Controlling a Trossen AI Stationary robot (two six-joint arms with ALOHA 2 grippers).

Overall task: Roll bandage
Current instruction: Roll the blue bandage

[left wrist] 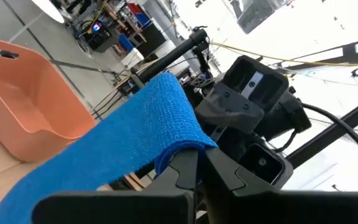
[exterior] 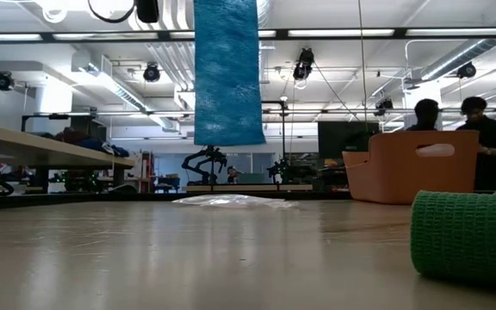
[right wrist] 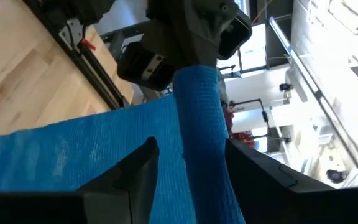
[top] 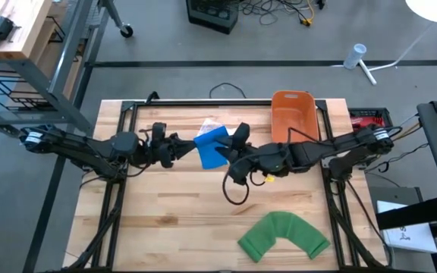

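Left wrist view: left hand point(left wrist: 194, 168) pinched shut on the folded top edge of the blue bandage point(left wrist: 117, 143), strip trailing off toward the orange bin point(left wrist: 27, 99). Right wrist view: right hand point(right wrist: 188, 165) spread, fingers point(right wrist: 135, 171) either side of the bandage point(right wrist: 197, 124), apparently not clamping it; contact hard to tell. High view: both hands meet mid-worktop, left hand point(top: 174, 146) just beside the bandage point(top: 211, 145), right hand point(top: 234, 144) on its other side. Low view: bandage point(exterior: 226, 69) hangs straight, lower end well clear of the worktop point(exterior: 188, 258).

Step in hand, as judged: re-grip by the right hand to take a turn of the roll.

To do it well:
- Keep left pinch firm; only anchor right now, slip means whole strip drops.
- Close right hand just beside the left pinch, not far down the strip; short free span gives a tight first wrap.
- Square the fingers across full width before closing; partial bite gives a skewed, coned roll.
- Hold light tension between hands, no slack fold.
- Keep tail hanging free, clear of the clear wrapper point(top: 211, 123) below.

Green bandage point(top: 283, 235) near front edge, bin point(top: 290, 114) at back, both well apart from the work; ignore.
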